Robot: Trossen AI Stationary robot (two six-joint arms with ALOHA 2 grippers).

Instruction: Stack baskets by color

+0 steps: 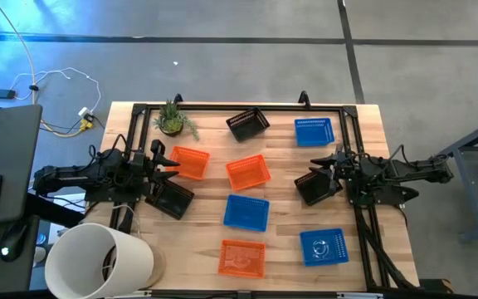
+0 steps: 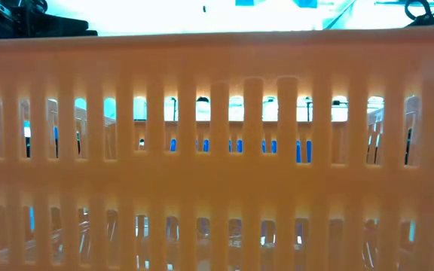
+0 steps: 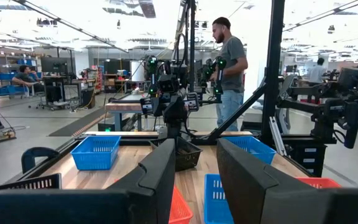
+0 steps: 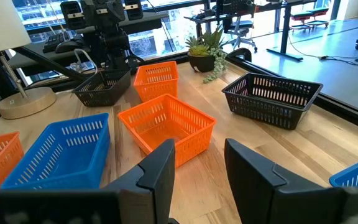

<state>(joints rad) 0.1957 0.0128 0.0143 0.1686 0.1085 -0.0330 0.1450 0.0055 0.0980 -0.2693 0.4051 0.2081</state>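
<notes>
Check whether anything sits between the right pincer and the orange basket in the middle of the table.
Nothing visible does. In the right wrist view, bare table lies between the right pincer and the middle orange basket.

No word, label, brand or number can be read anywhere I look. The baskets (image 1: 248, 172) on my table (image 1: 285, 249) carry no lettering that I can make out, and neither does the white lampshade (image 1: 98, 260). In the room beyond, whatever stands on the screens and equipment is too small to read.
</notes>
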